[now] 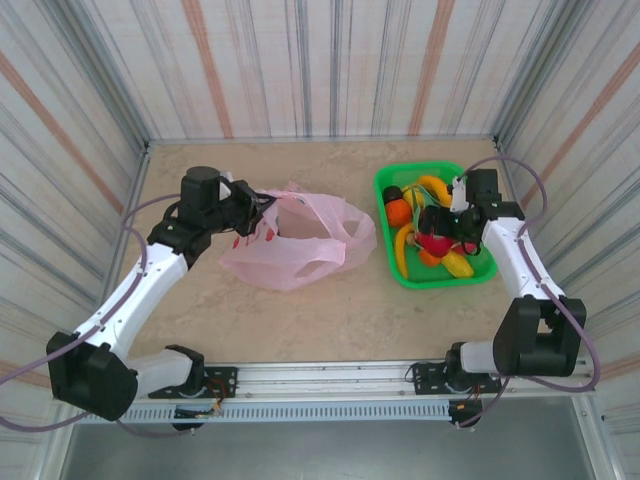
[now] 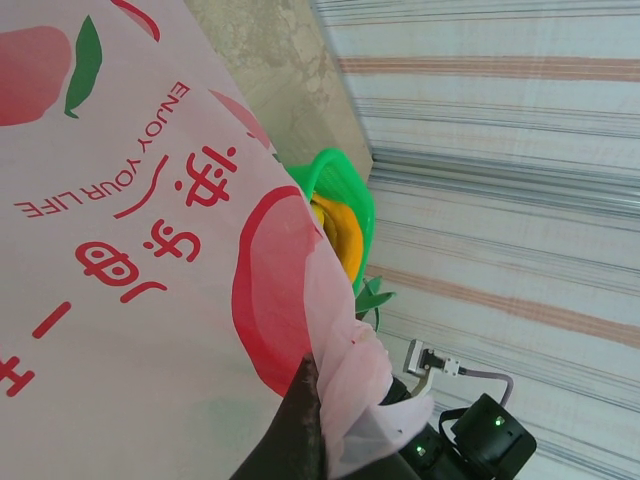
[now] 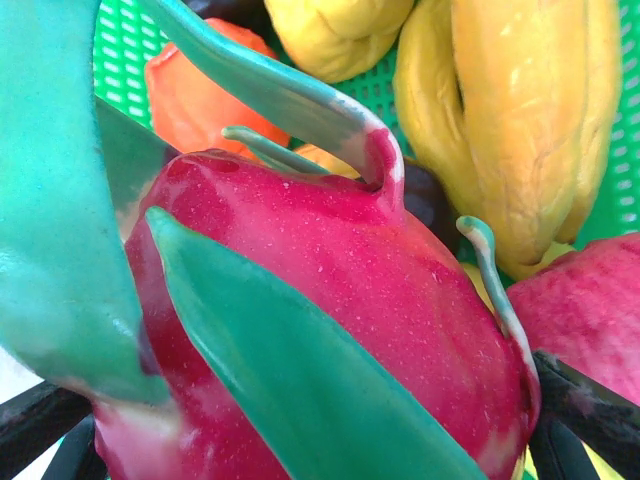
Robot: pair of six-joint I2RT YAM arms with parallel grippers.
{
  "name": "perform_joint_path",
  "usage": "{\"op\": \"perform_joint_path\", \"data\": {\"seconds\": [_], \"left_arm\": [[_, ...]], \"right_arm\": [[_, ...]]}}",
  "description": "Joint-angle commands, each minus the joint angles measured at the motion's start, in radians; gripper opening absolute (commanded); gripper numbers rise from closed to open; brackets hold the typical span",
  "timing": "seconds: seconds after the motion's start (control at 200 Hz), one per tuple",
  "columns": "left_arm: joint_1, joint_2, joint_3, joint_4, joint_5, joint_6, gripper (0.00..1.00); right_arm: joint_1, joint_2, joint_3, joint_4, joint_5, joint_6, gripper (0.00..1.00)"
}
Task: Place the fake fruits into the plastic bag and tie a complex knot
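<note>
The pink plastic bag (image 1: pixel 300 245) is held up by its edge over the table left of centre, its peach print filling the left wrist view (image 2: pixel 150 250). My left gripper (image 1: pixel 262 210) is shut on a bunched edge of the bag at its upper left, one dark finger (image 2: pixel 290 430) pressed against the pink film. The fake fruits lie in a green basket (image 1: pixel 385 190): yellow bananas (image 3: pixel 520 130), an orange piece (image 3: pixel 190 95), a dark one (image 3: pixel 430 195). My right gripper (image 1: pixel 440 228) is down in the basket, open wide, its fingers on either side of a red dragon fruit (image 3: pixel 330 270) with green leaves.
Striped walls enclose the table on three sides, close behind the basket's right rim (image 1: pixel 492 262). A second red fruit (image 3: pixel 590 300) lies right beside the dragon fruit. Bare marble surface stretches between bag and basket and in front of both.
</note>
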Motion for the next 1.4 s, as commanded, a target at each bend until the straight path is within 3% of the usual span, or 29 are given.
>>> {"op": "perform_joint_path", "data": {"seconds": [0.0, 0.336, 0.581, 0.751, 1.122, 1.393], "left_arm": [[-0.009, 0.005, 0.017, -0.012, 0.004, 0.028, 0.0], [-0.011, 0.005, 0.015, -0.008, 0.008, 0.026, 0.0], [-0.016, 0.009, 0.012, -0.006, 0.006, 0.024, 0.0], [-0.016, 0.011, 0.01, -0.001, 0.01, 0.023, 0.0], [-0.016, 0.014, 0.005, 0.008, 0.009, 0.022, 0.0], [-0.021, 0.03, 0.025, 0.006, 0.018, 0.022, 0.0]], "right_arm": [[-0.016, -0.06, -0.036, 0.095, -0.102, 0.071, 0.66], [0.016, 0.041, -0.053, 0.121, -0.16, 0.158, 0.68], [0.109, 0.091, -0.036, 0.102, -0.076, 0.246, 0.88], [0.119, 0.114, 0.006, 0.046, -0.04, 0.197, 1.0], [0.127, 0.102, 0.1, -0.126, 0.034, 0.027, 0.99], [0.135, 0.173, 0.097, -0.162, -0.077, 0.228, 0.99]]}}
